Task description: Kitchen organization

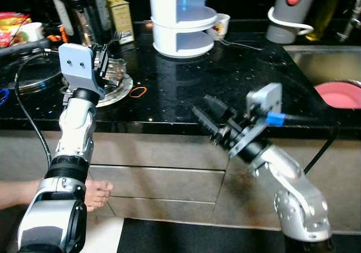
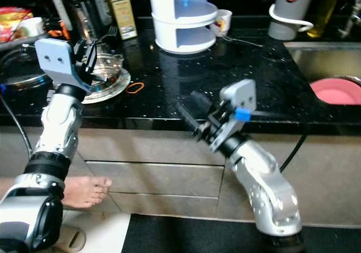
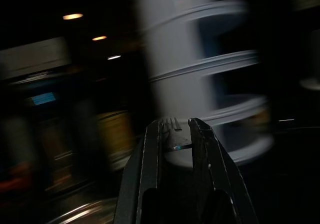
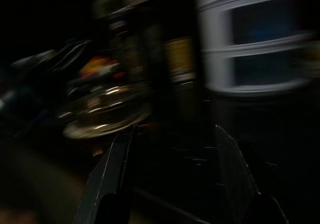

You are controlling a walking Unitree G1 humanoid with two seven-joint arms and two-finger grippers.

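The left pincer is clamped on a fork above the steel plate on the black table. The right pincer hangs apart-fingered at the table's front edge.

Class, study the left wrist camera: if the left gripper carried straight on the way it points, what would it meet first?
Most likely the white tiered container, which stands straight beyond the left gripper; its fingers are shut on a fork. The view is blurred, so depth is uncertain.
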